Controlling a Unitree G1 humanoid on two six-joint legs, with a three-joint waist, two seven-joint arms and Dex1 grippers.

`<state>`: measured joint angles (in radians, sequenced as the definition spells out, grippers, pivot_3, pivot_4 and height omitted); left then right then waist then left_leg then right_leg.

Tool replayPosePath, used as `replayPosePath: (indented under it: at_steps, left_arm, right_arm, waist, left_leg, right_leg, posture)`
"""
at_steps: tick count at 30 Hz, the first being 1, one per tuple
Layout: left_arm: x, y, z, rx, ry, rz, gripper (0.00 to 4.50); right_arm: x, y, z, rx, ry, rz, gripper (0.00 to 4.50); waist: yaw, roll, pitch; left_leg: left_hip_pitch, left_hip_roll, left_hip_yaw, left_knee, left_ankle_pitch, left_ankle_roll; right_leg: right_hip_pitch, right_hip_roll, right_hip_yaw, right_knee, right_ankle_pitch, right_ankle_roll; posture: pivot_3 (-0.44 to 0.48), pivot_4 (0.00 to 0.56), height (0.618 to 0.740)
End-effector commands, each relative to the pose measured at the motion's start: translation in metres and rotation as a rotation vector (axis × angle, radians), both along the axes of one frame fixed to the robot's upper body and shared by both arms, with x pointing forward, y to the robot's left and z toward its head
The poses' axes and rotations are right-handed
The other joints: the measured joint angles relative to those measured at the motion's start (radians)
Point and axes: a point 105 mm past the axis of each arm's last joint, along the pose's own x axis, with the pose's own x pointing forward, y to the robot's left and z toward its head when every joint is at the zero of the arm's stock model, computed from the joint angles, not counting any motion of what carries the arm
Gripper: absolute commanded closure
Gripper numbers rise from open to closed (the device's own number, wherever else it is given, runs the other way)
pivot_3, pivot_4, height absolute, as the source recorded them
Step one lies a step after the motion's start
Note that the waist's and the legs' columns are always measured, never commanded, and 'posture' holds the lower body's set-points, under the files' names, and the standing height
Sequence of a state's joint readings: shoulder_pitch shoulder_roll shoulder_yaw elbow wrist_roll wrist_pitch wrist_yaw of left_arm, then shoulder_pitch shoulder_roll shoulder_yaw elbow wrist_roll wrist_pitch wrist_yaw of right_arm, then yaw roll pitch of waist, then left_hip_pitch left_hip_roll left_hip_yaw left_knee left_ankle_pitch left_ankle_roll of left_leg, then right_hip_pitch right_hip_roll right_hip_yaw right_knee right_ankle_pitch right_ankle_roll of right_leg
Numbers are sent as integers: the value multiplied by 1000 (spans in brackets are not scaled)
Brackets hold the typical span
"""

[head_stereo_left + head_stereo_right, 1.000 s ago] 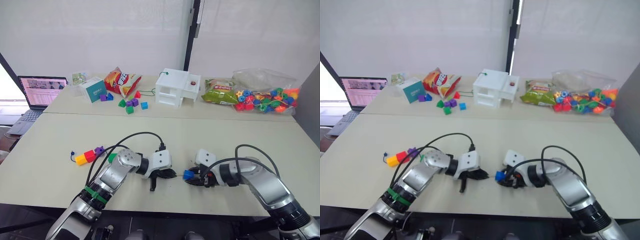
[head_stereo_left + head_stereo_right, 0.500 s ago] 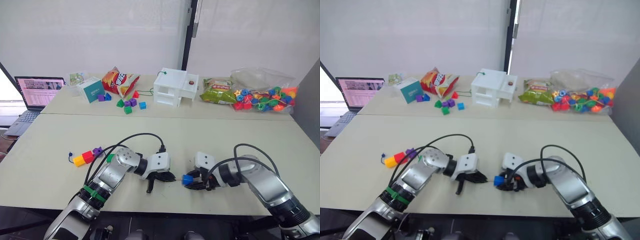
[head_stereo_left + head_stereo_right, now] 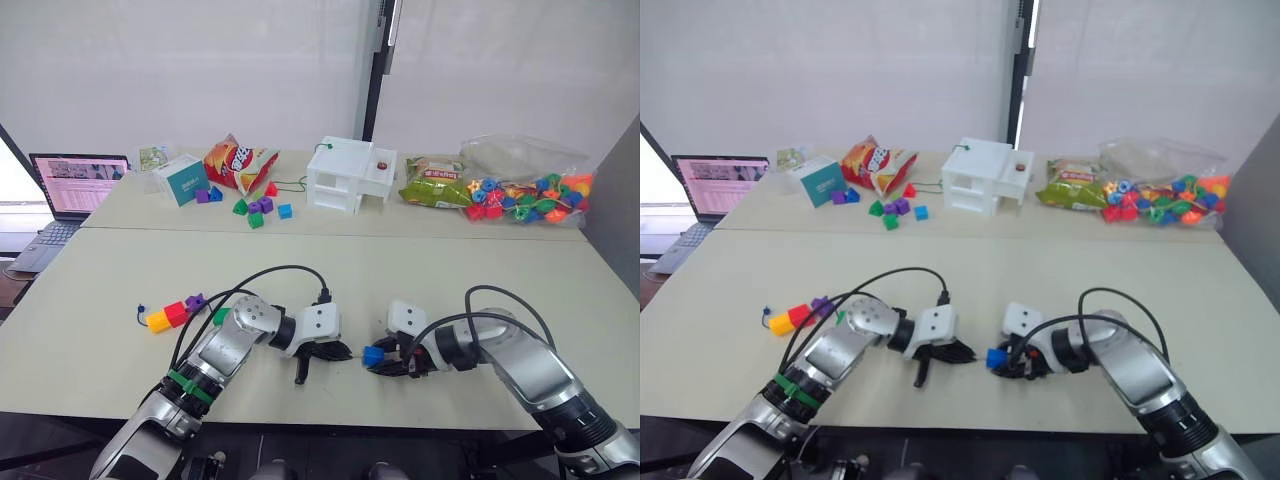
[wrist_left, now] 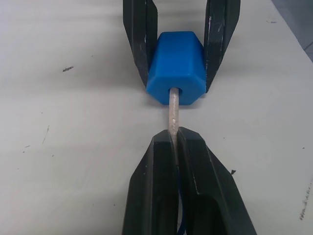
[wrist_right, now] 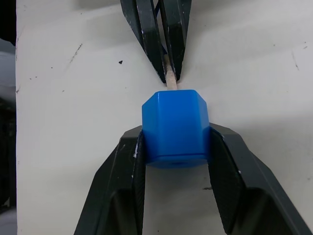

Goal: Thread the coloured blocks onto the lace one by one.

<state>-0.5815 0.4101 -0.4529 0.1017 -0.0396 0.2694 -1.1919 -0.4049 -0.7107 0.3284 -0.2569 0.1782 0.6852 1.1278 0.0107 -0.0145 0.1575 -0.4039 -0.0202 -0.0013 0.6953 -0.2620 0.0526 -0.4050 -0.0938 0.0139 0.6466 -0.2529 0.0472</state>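
Note:
My right gripper (image 3: 378,357) is shut on the blue block (image 3: 373,354), held just above the table's front part. My left gripper (image 3: 343,352) faces it, shut on the lace's pale stiff tip (image 4: 173,110). In the left wrist view the tip enters the hole in the blue block (image 4: 175,63). The right wrist view shows the blue block (image 5: 175,125) between my fingers (image 5: 128,161), with the left gripper (image 5: 168,73) right behind it. On the left lie the yellow block (image 3: 160,320), red block (image 3: 178,312), purple block (image 3: 197,300) and green block (image 3: 222,315) in a row.
At the back stand a laptop (image 3: 75,185), a teal box (image 3: 185,180), a chip bag (image 3: 240,160), loose small blocks (image 3: 255,208), a white house-shaped box (image 3: 352,175), a green snack bag (image 3: 432,183) and a bag of round beads (image 3: 525,195).
The camera view has shifted a little. Both grippers hold nearly the same pose, with the blue block a touch nearer the left gripper.

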Motion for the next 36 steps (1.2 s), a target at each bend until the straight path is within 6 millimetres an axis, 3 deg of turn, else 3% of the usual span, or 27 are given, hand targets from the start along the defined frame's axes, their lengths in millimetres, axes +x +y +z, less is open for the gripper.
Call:
replayPosePath:
  at_steps: [1, 6, 11, 19, 25, 31, 36]
  left_arm:
    - [2, -16, 21, -78, -57, 31, 4477]
    - [0, -26, 22, -81, -56, 36, 4477]
    - [8, -13, 13, -29, -64, 85, 4477]
    - [6, 7, 34, -58, -27, 87, 1866]
    - [3, 24, 37, -56, -1, 109, 1866]
    - [-3, 45, 19, 22, 22, 112, 1866]
    - [-2, 45, 6, 39, 9, 115, 1866]
  right_arm:
    - [-21, 25, 0, 56, 32, 114, 3205]
    - [-19, 29, 0, 61, 31, 105, 3205]
    - [-18, 27, 0, 58, 30, 89, 3205]
    - [-14, 22, -2, 57, 31, 36, 3205]
    - [-11, 20, -3, 60, 29, 15, 3205]
    - [-8, 19, -2, 62, 25, 2, 3205]
    - [-9, 19, -2, 62, 27, -1, 3205]
  waist:
    - [0, 0, 0]
    - [1, 0, 0]
    - [0, 0, 0]
    - [-7, 0, 0]
    - [-7, 0, 0]
    - [-8, 0, 0]
    - [-2, 0, 0]
  left_leg:
    - [0, 0, 0, 0, 0, 0]
    - [0, 0, 0, 0, 0, 0]
    - [1, 0, 0, 0, 0, 0]
    - [-1, 0, 0, -1, 0, 0]
    - [-1, 0, 0, -1, 0, 0]
    - [-1, 0, 0, -1, 0, 0]
    - [-1, 0, 0, -1, 0, 0]
  right_leg:
    - [0, 0, 0, 0, 0, 0]
    - [0, 0, 0, 0, 0, 0]
    - [1, 0, 0, 0, 0, 0]
    - [-2, 1, 0, 1, 0, 0]
    - [-2, 0, 0, 0, 0, 0]
    - [-2, 0, 1, 0, 0, 0]
    - [-2, 0, 0, 0, 0, 0]
  posture:
    - [0, 150, 740]
    - [0, 150, 740]
    - [0, 150, 740]
    - [0, 150, 740]
    - [0, 150, 740]
    - [0, 150, 740]
    - [0, 150, 740]
